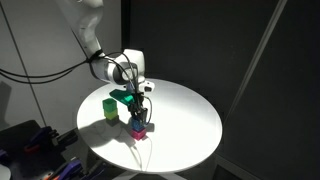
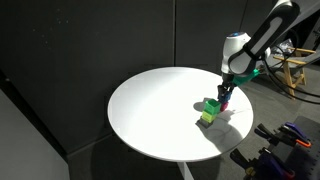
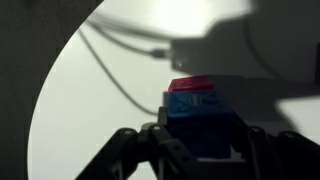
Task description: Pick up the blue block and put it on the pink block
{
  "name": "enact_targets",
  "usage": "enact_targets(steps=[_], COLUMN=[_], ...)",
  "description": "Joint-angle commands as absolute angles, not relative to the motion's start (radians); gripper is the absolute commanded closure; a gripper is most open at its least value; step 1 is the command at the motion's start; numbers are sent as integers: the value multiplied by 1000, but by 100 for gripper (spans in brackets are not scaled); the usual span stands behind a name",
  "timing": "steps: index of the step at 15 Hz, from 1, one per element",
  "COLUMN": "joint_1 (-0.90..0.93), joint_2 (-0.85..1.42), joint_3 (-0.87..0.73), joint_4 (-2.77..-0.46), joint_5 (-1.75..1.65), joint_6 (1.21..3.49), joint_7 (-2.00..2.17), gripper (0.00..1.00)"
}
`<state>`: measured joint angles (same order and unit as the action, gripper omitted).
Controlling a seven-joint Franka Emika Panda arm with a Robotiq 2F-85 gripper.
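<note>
The small solid blue block [image 3: 200, 118] shows best in the wrist view: a saturated blue cube with a flat near face that fills the space between the two dark fingers [image 3: 158, 138] of the black Robotiq gripper [image 1: 139, 111]. The fingers lie against its left and right sides, so the hand is pinching the blue block. Just past its top edge a strip of the small magenta-pink block [image 3: 190, 84] shows, and the two cubes touch with their edges roughly in line. An exterior view gives what the wrist camera cannot: the blue block [image 1: 138, 120] sits on top of the pink block [image 1: 141, 130] as a short stack of two on the round white table [image 1: 190, 120], towards its near-left part, with the gripper coming straight down onto the stack from the white arm [image 1: 95, 45]. A green cube on a yellow-green cube [image 1: 110, 107] stands to the left of the stack, near it but apart. In an exterior view from the opposite side the green and yellow-green cubes stand in front and the gripper [image 2: 225, 98] hangs just behind them. The stack there is only partly hidden, and its blue and pink are easy to tell apart. Only the wrist view shows the fingers meeting the cube, and it also shows thin dark lines crossing the bright tabletop to the upper left.
</note>
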<state>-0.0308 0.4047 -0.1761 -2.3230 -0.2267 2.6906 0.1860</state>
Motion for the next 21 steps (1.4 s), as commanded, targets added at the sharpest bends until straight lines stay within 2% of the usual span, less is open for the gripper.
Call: enact_targets(steps=[1, 5, 6, 7, 9, 21], joint_1=[-19, -18, -19, -18, -16, 11], joint_2=[429, 446, 448, 450, 451, 393], joint_3=[-198, -205, -205, -207, -211, -239], joint_4=[-2304, -2298, -2298, -2296, -2296, -2324], joint_5=[-243, -240, -236, -237, -237, -246], joint_6=[2710, 2714, 2715, 2717, 2718, 2688], joint_7=[170, 171, 169, 169, 170, 189], gripper=[68, 68, 18, 17, 2, 0])
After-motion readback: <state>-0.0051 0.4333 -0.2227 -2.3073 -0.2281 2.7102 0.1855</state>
